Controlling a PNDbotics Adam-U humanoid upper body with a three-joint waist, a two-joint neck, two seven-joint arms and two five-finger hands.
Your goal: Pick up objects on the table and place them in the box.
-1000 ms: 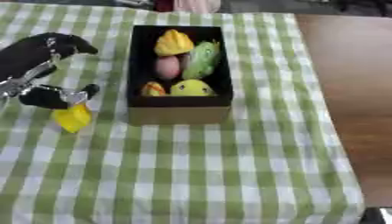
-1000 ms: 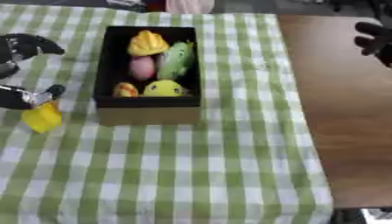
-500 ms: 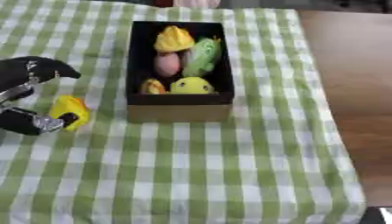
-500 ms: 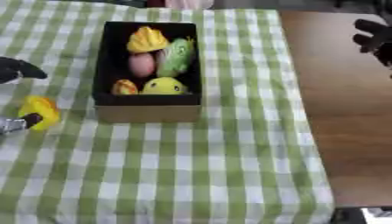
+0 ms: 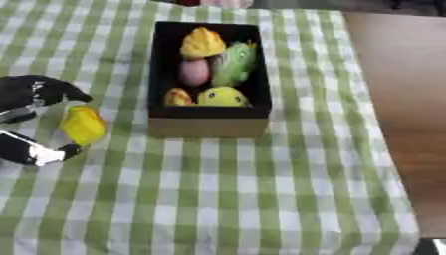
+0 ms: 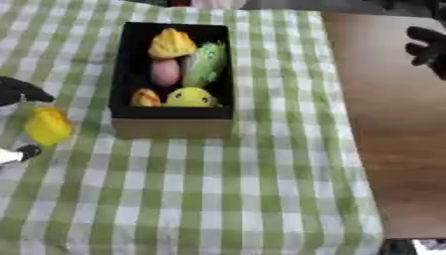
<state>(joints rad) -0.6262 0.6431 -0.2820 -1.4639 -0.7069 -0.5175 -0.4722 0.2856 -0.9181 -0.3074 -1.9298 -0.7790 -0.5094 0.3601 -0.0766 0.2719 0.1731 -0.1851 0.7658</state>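
- Nearest to me, at the left edge of the left eye view, my left hand comes in over the green-and-white checked tablecloth. Its fingers stand open at a small yellow object, one dark fingertip arching above it and another, with a pale patch, below it.
- The yellow object sits between those fingertips, toward the box side of the hand. It is a rounded, slightly elongated lump, its long axis running roughly near-to-far. I cannot make out what it is beyond colour and shape.
- The box lies to the right of the yellow object and a little farther away, near but apart from it. I judge the coming move to be getting my open fingers round the yellow object to grasp it.
- Inside the dark box are a yellow round piece, a small orange one, a pink one, a green one and a yellow one at the far end.
- Farthest off, my right hand shows at the right edge of the right eye view, above bare brown table, well away from the box; I cannot tell how its fingers are set.
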